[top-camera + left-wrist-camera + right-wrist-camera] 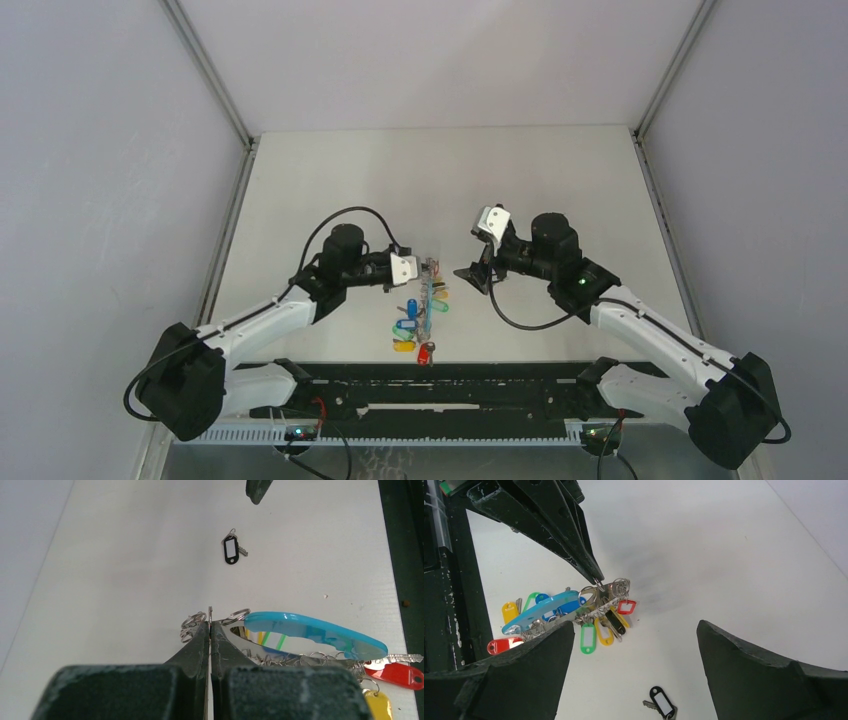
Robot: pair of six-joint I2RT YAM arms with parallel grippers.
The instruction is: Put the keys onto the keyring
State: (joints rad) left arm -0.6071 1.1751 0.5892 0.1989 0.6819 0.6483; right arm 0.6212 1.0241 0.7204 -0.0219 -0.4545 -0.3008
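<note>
The keyring (pixel 541 611), a large loop with a turquoise-blue plastic segment and a silvery metal edge, stands tilted on edge near the front of the white tabletop (pixel 400 170). The keys (pixel 587 639), small and silvery with plastic tags in green, yellow, red and blue, hang bunched along it and spill onto the surface. The left gripper (pixel 210 622) is clenched on the loop's thin metal edge, its black fingers pressed together with only that sliver between them. One more key with a black plastic tag (pixel 231 549) lies flat by itself, well apart from the bunch, to its right.

The right gripper (pixel 635 625) hovers above that lone key, released, its two fingers spread wide with nothing between them.

On the near side, the red tag (pixel 400 672) lies close to the black rail (pixel 450 375) along the front edge. Beyond both arms the tabletop runs broad and white to the back wall, bounded left and right by grey side panels.
</note>
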